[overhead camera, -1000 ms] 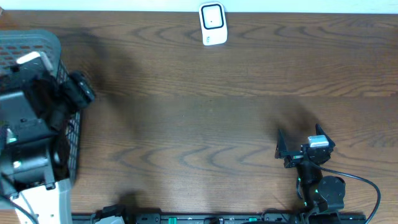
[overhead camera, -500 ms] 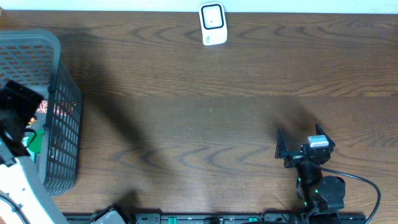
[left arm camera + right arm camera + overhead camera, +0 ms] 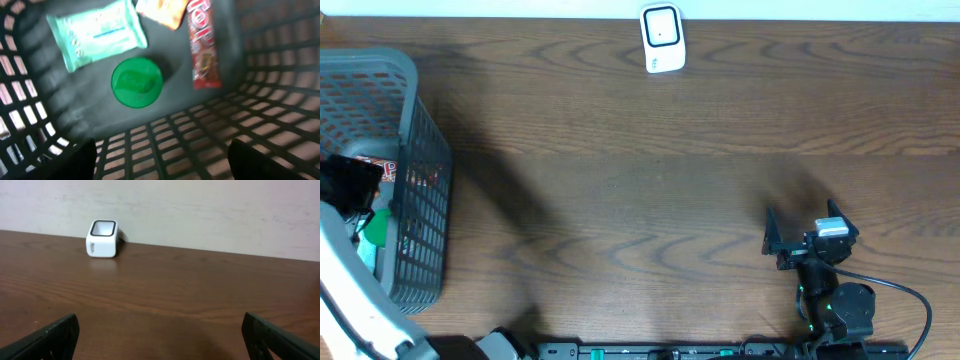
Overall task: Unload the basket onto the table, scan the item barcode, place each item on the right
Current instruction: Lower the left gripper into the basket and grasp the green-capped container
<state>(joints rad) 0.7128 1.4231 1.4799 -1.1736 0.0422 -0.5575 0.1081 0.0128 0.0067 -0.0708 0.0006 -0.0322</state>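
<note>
**Wood bench, pick not yet made**

Brown wood bench (image 3: 650, 200) with grey mesh basket (image 3: 420, 150) at one end. Left hand (image 3: 165, 161) spread wide, empty, poised over the basket's inside to choose an item. Straight below it: green round tub (image 3: 136, 83). Further ahead: teal wipes pack (image 3: 97, 31), red snack bar (image 3: 202, 45), orange packet (image 3: 162, 10). Probably tub first, being nearest. Right hand (image 3: 167, 340) wide, empty, parked low, facing white scanner (image 3: 103, 239) far ahead, likely to keep the scan path free.

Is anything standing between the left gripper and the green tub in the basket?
Nothing visible does. The left gripper is open above the basket, and the green tub lies uncovered on its floor, with the wipes pack and red bar beside it.
</note>
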